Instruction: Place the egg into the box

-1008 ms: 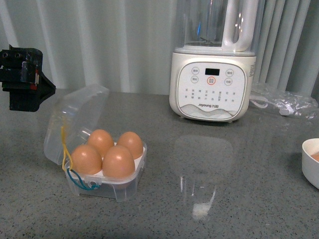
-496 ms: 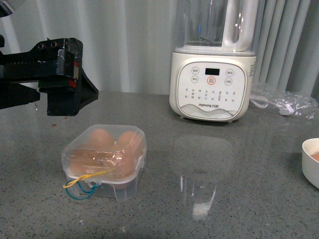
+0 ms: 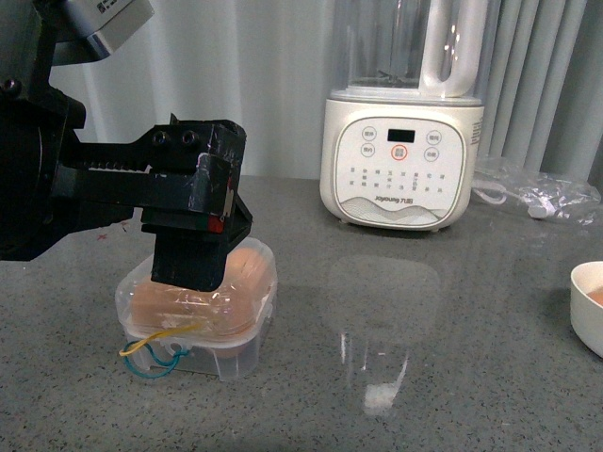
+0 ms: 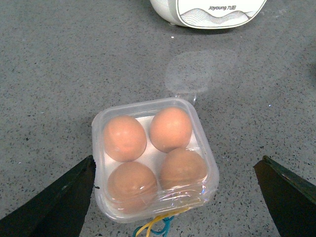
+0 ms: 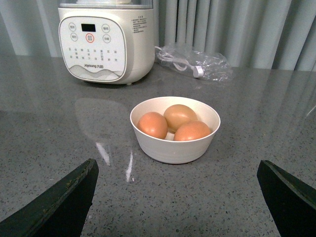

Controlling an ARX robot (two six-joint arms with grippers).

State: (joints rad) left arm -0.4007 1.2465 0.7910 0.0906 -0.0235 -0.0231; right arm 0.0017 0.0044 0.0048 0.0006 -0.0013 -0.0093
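Clear-plastic box (image 4: 155, 160) sits lidded on the grey desk (image 4: 59, 74) with four eggs (image 4: 124, 138) inside, left gripper (image 3: 193, 250) wide open just above, right gripper likewise open; pressing down unevenly could crack shells.

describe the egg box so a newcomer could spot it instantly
Start at the big cream blender at the back of the grey counter, then look nearer and to its left, under the left gripper. The box is a small clear plastic case, lid shut over four brown eggs, with yellow and blue elastic loops in front; the white bowl is open.
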